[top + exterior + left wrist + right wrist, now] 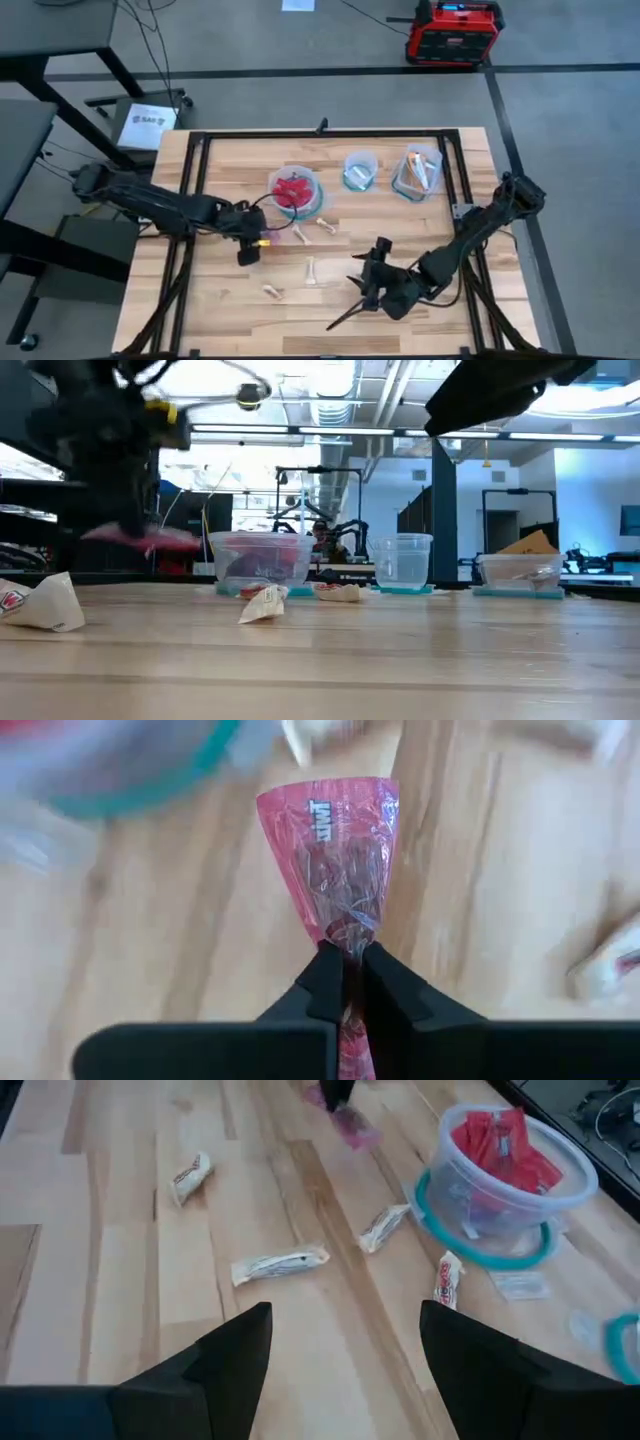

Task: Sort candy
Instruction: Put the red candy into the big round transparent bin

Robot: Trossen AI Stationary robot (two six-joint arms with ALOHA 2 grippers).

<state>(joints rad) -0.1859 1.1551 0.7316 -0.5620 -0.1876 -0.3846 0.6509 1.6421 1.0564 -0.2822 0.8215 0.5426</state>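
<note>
left gripper (343,965) clamps pink candy (335,850) above table (230,320).

Our left gripper (345,982) is pinched tight on a pink candy wrapper (335,850), arm stretched in from the table's left edge, held above the wood. Our right gripper (345,1345) hangs near the front right, fingers spread wide, holding nothing.

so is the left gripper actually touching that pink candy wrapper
Touching: in the left wrist view the left gripper is shut on the pink candy wrapper, pinching its twisted end.
</note>
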